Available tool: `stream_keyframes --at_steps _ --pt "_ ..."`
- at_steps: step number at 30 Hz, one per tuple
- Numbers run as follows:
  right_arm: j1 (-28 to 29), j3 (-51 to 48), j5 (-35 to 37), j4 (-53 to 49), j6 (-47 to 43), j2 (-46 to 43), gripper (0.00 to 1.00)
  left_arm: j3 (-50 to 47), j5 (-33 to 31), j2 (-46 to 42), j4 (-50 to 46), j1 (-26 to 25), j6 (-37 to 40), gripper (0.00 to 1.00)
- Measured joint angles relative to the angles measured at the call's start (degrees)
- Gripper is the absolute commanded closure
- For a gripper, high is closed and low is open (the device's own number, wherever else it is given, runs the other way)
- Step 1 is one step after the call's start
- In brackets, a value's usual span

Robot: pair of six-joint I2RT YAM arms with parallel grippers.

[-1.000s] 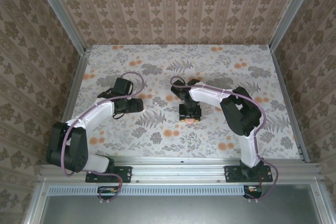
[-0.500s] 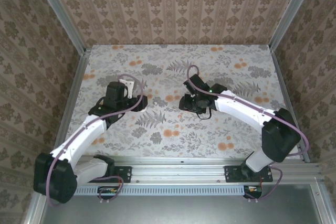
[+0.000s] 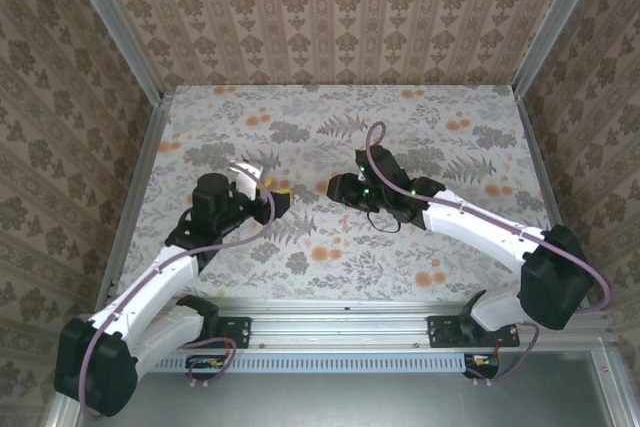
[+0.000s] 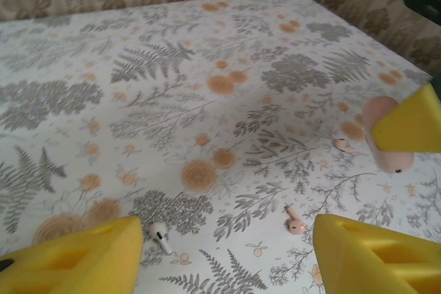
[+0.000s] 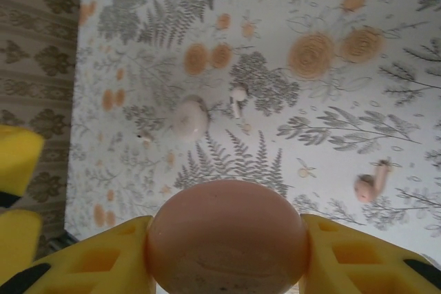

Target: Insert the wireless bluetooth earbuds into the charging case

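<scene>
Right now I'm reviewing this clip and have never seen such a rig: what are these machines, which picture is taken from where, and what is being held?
Two white robot arms are bolted at the near edge of a floral-patterned table. One picture looks down from above and behind them; the other two come from a camera on each wrist, so the yellow blocks there are fingers. The right gripper is shut on a rounded pink case. The left gripper is open and holds nothing. On the table lie a white earbud, a pink earbud, a second pink earbud and a pale rounded object, perhaps another case.
</scene>
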Motion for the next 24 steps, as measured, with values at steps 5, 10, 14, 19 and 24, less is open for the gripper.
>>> stream_keyframes --at_steps 5,10,14,19,24 --pt "1.29 -1.49 -0.11 6.05 0.94 -2.19 0.57 -3.34 2.21 -2.54 5.35 -1.97 1.62 0.32" --pt "2.14 -4.15 -0.26 12.2 2.47 -3.26 0.57 -6.08 2.71 -5.29 9.92 -2.27 2.6 0.31" --pt "3.08 -5.55 -0.26 15.76 3.65 -3.67 0.57 -8.35 2.71 -6.08 13.33 -2.27 2.6 0.31" --pt "4.15 -5.68 -0.28 18.71 4.2 -4.07 0.57 -9.33 3.28 -5.14 16.74 -2.62 2.6 0.29" --pt "5.33 -5.68 -0.31 21.46 4.98 -4.07 0.57 -9.49 6.45 -3.21 19.96 -2.78 2.6 0.3"
